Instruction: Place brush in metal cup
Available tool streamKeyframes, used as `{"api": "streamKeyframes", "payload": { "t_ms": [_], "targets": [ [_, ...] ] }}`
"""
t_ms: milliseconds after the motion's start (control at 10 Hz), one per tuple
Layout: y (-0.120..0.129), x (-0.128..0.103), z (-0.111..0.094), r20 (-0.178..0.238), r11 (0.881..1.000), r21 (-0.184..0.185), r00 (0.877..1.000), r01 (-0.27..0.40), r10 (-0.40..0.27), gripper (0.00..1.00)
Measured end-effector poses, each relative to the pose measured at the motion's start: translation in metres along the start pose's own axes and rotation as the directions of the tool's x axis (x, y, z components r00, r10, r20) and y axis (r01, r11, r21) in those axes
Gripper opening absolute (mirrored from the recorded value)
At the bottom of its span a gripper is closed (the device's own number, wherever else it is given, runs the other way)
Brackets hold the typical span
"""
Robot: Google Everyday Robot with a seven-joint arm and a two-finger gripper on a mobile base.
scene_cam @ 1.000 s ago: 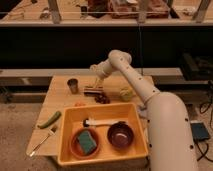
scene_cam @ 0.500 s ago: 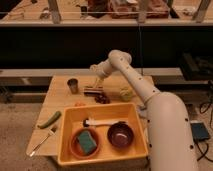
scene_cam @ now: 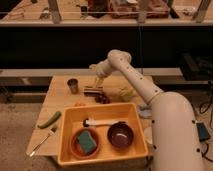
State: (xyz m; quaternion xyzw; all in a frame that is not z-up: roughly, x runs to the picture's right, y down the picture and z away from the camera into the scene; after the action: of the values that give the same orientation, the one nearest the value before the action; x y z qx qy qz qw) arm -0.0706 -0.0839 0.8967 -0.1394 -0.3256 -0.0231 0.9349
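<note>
The brush (scene_cam: 104, 122), with a long white handle and a small dark head at its left end, lies flat in the yellow bin (scene_cam: 141, 131) along its far side. The metal cup (scene_cam: 73, 85), a small grey tumbler, stands upright on the wooden table's (scene_cam: 60, 102) far left part. My gripper (scene_cam: 98, 82) hangs at the far side of the table, to the right of the cup and beyond the bin. It is well above a dark object (scene_cam: 95, 92) lying on the table. It is well apart from the brush.
In the bin, an orange bowl holds a green sponge (scene_cam: 86, 141) and a dark red bowl (scene_cam: 120, 135) sits on the right. A green vegetable (scene_cam: 50, 120) and a pale fork-like utensil (scene_cam: 42, 141) lie left of the bin. A yellowish item (scene_cam: 126, 92) lies at the back right.
</note>
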Motion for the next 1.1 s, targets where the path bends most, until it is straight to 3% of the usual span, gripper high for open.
{"api": "streamKeyframes", "payload": {
  "t_ms": [300,400,600,900,1100],
  "targets": [
    [0.018,-0.047,-0.055,-0.062,0.998,0.011,0.996,0.063,-0.062,0.80],
    [0.031,-0.062,-0.077,-0.103,0.997,-0.001,0.992,0.075,-0.075,0.80],
    [0.048,-0.070,-0.093,-0.133,0.997,-0.020,0.988,0.076,-0.078,0.80],
    [0.108,-0.052,-0.112,-0.174,0.999,-0.022,0.984,0.039,-0.042,0.80],
    [0.135,-0.013,-0.125,-0.158,1.000,-0.006,0.987,-0.026,0.025,0.80]
  ]
}}
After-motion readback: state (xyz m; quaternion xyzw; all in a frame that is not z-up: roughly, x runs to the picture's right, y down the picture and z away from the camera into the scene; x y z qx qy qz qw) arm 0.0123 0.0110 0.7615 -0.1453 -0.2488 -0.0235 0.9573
